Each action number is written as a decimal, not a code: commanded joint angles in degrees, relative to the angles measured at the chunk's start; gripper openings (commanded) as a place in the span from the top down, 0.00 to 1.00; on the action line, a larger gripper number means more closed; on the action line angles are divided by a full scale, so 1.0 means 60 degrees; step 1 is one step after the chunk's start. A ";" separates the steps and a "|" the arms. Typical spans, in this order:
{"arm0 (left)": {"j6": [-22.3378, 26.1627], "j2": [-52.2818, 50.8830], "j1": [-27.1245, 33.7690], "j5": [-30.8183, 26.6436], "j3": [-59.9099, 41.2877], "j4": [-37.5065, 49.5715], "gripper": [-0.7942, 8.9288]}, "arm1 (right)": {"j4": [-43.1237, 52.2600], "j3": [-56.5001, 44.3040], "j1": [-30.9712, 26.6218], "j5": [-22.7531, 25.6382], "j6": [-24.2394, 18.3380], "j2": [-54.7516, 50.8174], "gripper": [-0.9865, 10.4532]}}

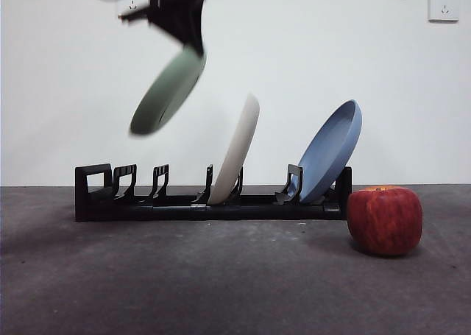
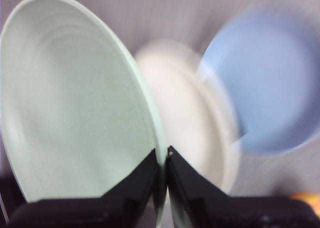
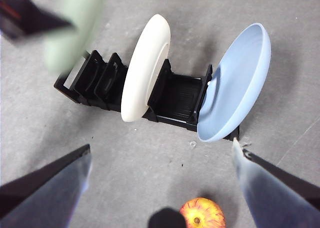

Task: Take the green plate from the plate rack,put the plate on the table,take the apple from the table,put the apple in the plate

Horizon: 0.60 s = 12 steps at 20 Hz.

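Observation:
My left gripper (image 1: pixel 193 49) is shut on the rim of the green plate (image 1: pixel 167 92) and holds it tilted in the air above the left part of the plate rack (image 1: pixel 140 206). In the left wrist view the jaws (image 2: pixel 165 160) pinch the plate's edge (image 2: pixel 75 102). The plate is blurred in the right wrist view (image 3: pixel 75 25). The apple (image 1: pixel 384 219) stands on the table (image 1: pixel 221 283) right of the rack. My right gripper (image 3: pixel 160 153) is open, high above the apple (image 3: pixel 202 213).
A cream-white plate (image 1: pixel 237 147) and a blue plate (image 1: pixel 331 149) lean in the rack's middle and right slots. The rack's left slots (image 1: pixel 125 180) stand vacant. A wall with sockets (image 1: pixel 443 5) is behind.

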 commanded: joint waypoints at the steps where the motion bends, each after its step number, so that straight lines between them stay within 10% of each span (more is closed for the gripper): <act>1: 0.0153 -0.0036 -0.0321 -0.0025 0.1774 -0.0437 0.93 | 0.0018 0.0022 0.0018 0.0007 0.0044 0.0040 0.50; 7: 0.0543 -0.0321 -0.1585 -0.0033 0.6000 -0.1905 0.93 | 0.0051 0.0022 0.0007 0.0007 0.0033 0.0040 0.50; 12: 0.1144 -0.2084 -0.3064 -0.1115 0.5053 -0.2000 0.93 | 0.0022 0.0022 0.0007 0.0007 -0.0160 0.0040 0.50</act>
